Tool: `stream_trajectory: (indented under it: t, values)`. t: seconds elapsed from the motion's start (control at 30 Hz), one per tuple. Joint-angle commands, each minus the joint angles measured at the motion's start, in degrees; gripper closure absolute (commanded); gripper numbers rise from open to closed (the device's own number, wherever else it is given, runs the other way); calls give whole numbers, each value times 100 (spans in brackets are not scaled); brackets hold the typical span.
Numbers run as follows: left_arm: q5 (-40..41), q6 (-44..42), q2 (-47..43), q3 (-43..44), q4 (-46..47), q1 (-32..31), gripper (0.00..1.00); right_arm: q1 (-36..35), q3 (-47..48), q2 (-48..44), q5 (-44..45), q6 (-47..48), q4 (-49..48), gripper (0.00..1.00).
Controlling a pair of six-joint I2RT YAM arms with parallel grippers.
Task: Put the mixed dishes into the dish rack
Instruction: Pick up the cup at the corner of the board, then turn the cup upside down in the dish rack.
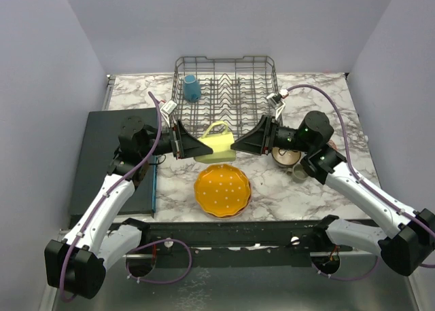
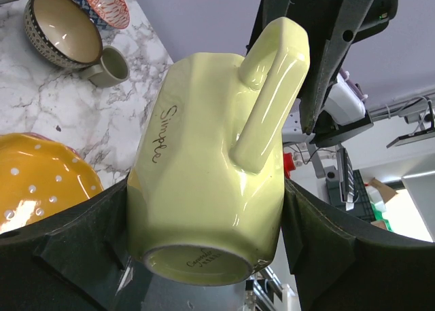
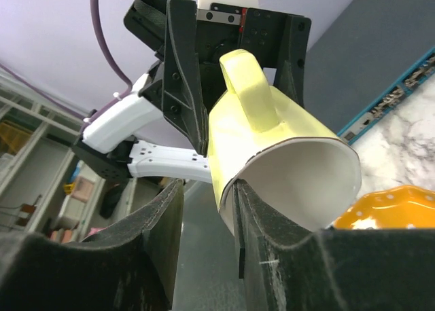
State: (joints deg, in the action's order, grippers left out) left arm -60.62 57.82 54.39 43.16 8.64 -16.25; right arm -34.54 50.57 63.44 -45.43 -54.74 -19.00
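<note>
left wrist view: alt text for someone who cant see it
A pale yellow mug lies on its side, held in the left gripper, base toward the camera, handle up, "Simple" written on it. The right gripper meets its far end at upper right. On the marble table at left: an orange white-dotted plate, a dark brown bowl, a small olive mug.

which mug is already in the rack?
The blue mug, far-left in the dish rack; the yellow mug is midair, the olive mug on the table.
</note>
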Motion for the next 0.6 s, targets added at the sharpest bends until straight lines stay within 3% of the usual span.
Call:
stream_trajectory:
  t: [0.0, 0.37, 0.57]
  values:
    - [160, -241, 7, 219, -190, -1, 100, -12, 109, -342, 436, 492, 640, 58]
    - [972, -1371, 323, 1016, -1801, -1, 100, -13, 467, -959, 1502, 1463, 2459, 55]
    - [1675, -2010, 624, 1605, -2629, -5, 100, -17, 439, -1121, 1816, 1715, 2851, 55]
